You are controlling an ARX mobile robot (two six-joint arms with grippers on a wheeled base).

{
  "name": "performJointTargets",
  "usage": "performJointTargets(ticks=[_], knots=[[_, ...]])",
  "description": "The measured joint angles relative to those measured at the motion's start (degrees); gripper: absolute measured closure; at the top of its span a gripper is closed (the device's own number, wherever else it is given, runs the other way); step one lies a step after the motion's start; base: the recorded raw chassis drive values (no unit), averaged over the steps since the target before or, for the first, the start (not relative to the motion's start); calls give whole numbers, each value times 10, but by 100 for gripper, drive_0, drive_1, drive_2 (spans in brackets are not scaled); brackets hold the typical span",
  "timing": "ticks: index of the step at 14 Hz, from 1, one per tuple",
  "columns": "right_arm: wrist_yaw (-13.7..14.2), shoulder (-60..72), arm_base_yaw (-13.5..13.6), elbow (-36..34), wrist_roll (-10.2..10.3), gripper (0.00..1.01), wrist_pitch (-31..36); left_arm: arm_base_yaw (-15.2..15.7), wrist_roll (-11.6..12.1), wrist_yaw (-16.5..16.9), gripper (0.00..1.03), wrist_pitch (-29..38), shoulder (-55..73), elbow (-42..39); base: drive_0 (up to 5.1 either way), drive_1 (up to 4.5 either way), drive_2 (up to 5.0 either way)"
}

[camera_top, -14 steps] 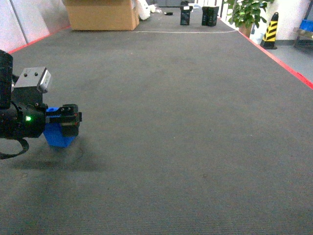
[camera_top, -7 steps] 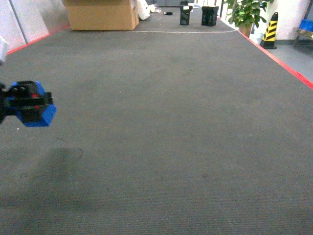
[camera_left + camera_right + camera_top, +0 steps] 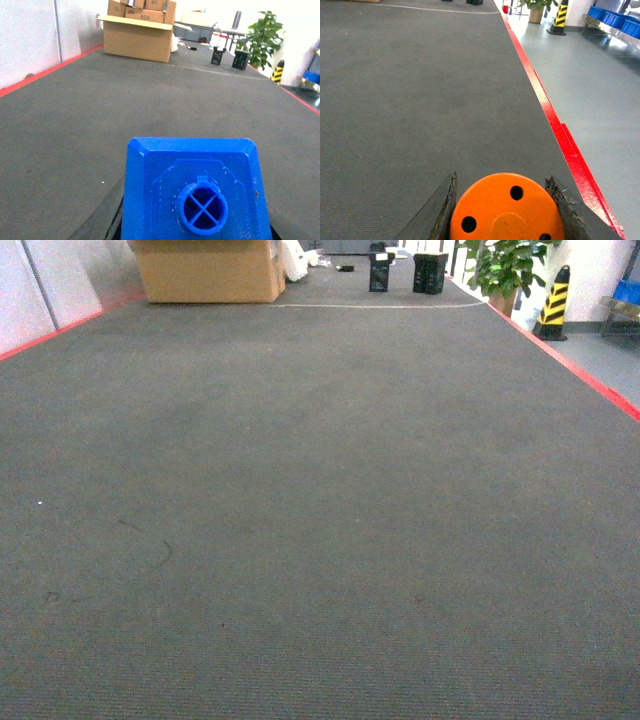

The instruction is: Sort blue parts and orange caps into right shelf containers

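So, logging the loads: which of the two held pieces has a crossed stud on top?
The blue part in the left gripper: its round stud shows a cross. The orange cap, between the right gripper's fingers, has small holes instead.

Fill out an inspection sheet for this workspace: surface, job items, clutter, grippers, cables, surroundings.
Surface: dark grey carpet with a red border; small marks, no items lying on it nearby.
Job items: blue part in the left gripper, stud toward the camera; orange cap in the right gripper; blue crates far right on a shelf.
Clutter: nothing seen nearby.
Grippers: both out of the head view; left fingers partly hidden behind the part, right fingers flank the cap on both sides.
Cables: nothing seen.
Surroundings: cardboard box, two black bins, plant, striped cone.
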Motion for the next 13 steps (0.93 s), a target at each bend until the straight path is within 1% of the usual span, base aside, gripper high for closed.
performJointTargets(ticks=[2,6,13], knots=[[0,0,0,0,0,57,0,0,-4,0,58,-9,8,-1,0,0,0],[-1,0,0,0,0,57,0,0,-4,0,58,-7,6,-1,0,0,0],[-1,0,0,0,0,57,0,0,-4,0,58,-7,6,-1,482,-259,-259]])
